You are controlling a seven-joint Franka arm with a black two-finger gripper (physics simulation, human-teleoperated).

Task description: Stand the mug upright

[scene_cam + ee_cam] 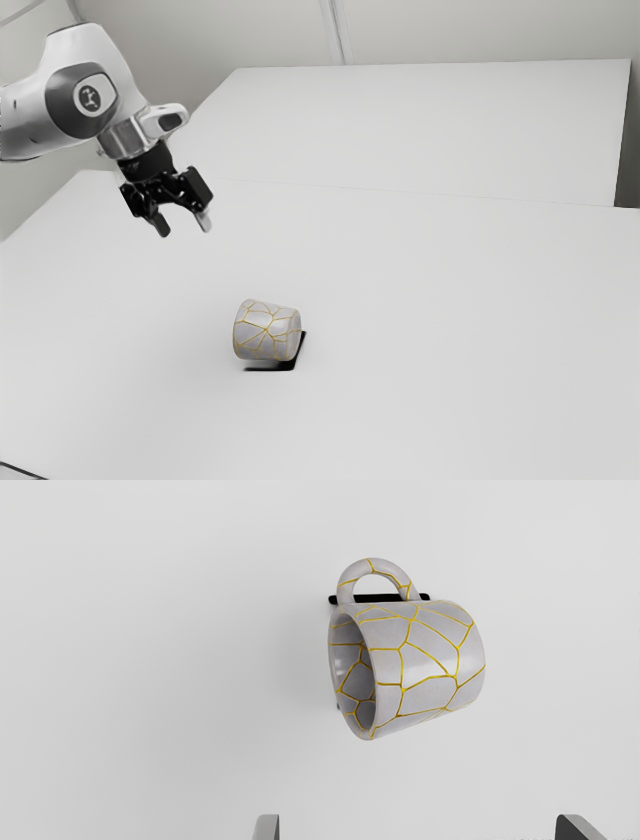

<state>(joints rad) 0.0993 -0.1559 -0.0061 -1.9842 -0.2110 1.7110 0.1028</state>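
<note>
**Upright not reached**

The round, gold-veined grey ceramic mug (266, 331) lies on its side, in the exterior view at five o'clock from the black two-finger gripper (184, 228), wide and empty. Grasping, righting and releasing remain.

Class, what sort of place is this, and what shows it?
Probably a simulated robot workspace: a robot arm, a plain white table and a mug lying on its side show it.

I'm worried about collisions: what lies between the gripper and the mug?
Nothing: the exterior view shows a bare stretch from the gripper to the tipped mug.
</note>
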